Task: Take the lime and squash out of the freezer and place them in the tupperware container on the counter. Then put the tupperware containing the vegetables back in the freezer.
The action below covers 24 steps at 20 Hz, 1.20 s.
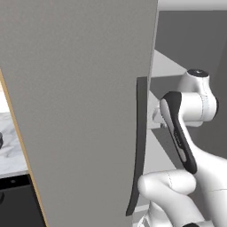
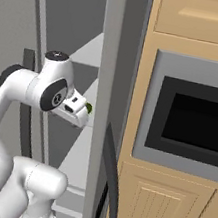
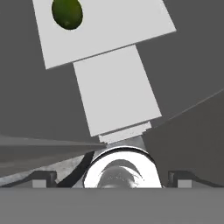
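A: Progress?
B: Early. Tall grey freezer (image 1: 80,88) door open; round dark green lime (image 3: 67,13) on pale shelf (image 3: 105,26), near its edge. Nothing moved yet.
A: Two-finger gripper (image 2: 82,111)?
B: Yes, spread open.

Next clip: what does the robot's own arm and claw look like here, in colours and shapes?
The arm is made of glossy white, rounded tubular segments with bulbous joints. A long black inlay runs along one link, and a dark round cap tops a joint. In the hand view, the claw shows two small dark grey tips.
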Available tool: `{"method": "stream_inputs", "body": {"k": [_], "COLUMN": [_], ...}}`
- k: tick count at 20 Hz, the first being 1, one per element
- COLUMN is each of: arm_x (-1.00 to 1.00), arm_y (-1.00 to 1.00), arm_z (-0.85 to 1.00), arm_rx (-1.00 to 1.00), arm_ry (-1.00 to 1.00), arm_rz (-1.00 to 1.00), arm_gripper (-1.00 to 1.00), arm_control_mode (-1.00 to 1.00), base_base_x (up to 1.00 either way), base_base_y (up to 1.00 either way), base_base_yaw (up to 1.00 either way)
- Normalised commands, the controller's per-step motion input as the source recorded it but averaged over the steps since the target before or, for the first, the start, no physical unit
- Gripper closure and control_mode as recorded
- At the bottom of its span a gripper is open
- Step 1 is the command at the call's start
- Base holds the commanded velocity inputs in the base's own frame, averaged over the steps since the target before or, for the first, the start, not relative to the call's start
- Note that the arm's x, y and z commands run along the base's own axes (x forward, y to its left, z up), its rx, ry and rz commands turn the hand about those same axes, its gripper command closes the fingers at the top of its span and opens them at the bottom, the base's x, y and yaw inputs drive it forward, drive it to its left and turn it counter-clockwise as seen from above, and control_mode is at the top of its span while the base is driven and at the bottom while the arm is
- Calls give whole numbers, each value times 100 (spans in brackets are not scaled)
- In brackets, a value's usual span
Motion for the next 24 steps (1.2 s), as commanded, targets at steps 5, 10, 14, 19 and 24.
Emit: {"method": "stream_inputs", "body": {"k": [5,10,14,19,24], "arm_x": [60,72,84,47,22], "arm_y": [-33,-15,0,0,0], "arm_z": [-3,-1,-13,-25,-28], "arm_rx": [0,0,3,8,14], "arm_ry": [-14,-14,-2,0,0], "arm_rz": [0,0,0,0,0], "arm_gripper": [-100,-100,-100,-100,-100], "arm_control_mode": [-100,-100,-100,-100,-100], "base_base_x": [0,0,0,0,0], "base_base_y": [0,0,0,0,0], "base_base_yaw": [0,0,0,0,0]}}
